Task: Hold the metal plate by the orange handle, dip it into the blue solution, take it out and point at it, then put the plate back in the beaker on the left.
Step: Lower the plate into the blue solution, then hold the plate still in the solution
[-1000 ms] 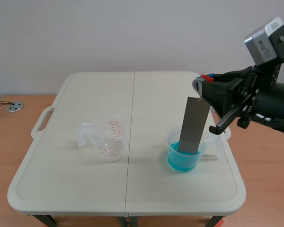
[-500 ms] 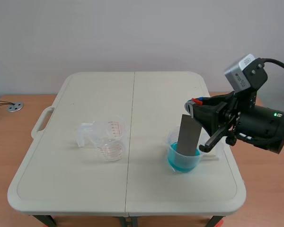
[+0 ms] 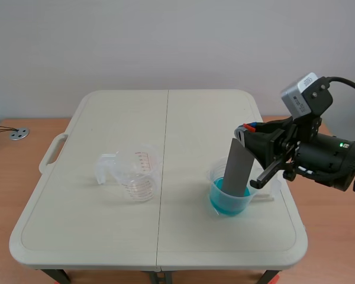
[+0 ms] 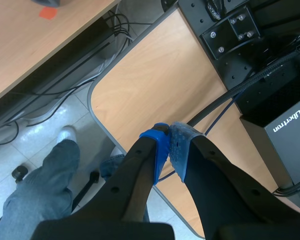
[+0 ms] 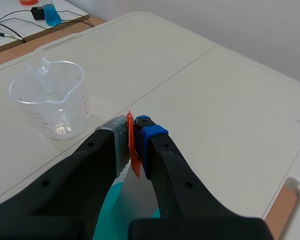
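Here, the right fingers [image 5: 92, 167] pinch the orange handle [image 5: 131, 146] — metal plate [image 3: 239, 168] standing in blue solution [image 3: 228, 202].

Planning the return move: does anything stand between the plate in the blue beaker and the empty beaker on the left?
Nothing visible does. The right gripper holds the metal plate by its orange handle in the blue beaker; only bare table lies between it and the empty beaker.

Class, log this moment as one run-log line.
right hand: shut on orange handle | metal plate: end in blue solution | left hand: shut
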You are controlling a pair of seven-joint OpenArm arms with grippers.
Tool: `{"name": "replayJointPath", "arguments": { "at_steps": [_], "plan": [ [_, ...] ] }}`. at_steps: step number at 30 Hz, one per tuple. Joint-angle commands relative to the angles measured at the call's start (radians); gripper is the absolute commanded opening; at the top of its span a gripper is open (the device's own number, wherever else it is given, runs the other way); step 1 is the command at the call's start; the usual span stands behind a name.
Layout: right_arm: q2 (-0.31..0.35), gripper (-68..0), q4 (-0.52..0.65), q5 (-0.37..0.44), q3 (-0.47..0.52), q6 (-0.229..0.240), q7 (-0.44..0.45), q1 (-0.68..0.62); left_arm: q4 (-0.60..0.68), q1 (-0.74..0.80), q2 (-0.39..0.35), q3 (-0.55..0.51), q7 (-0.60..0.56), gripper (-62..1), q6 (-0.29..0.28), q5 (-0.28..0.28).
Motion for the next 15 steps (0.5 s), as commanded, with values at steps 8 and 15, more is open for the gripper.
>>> {"name": "replayJointPath", "arguments": {
  "at_steps": [8, 15],
  "plan": [
    [0.008, -66.4, 0.008, -0.007, -0.005, 0.005, 0.004, -0.005, 0.008, 0.000, 0.007, -0.005, -0.002, -59.0, -0.007, -0.003],
    [0.008, -66.4, 0.008, -0.007, -0.005, 0.005, 0.004, -0.005, 0.008, 0.000, 0.007, -0.005, -0.002, -59.0, -0.007, -0.003]
  ]
}}
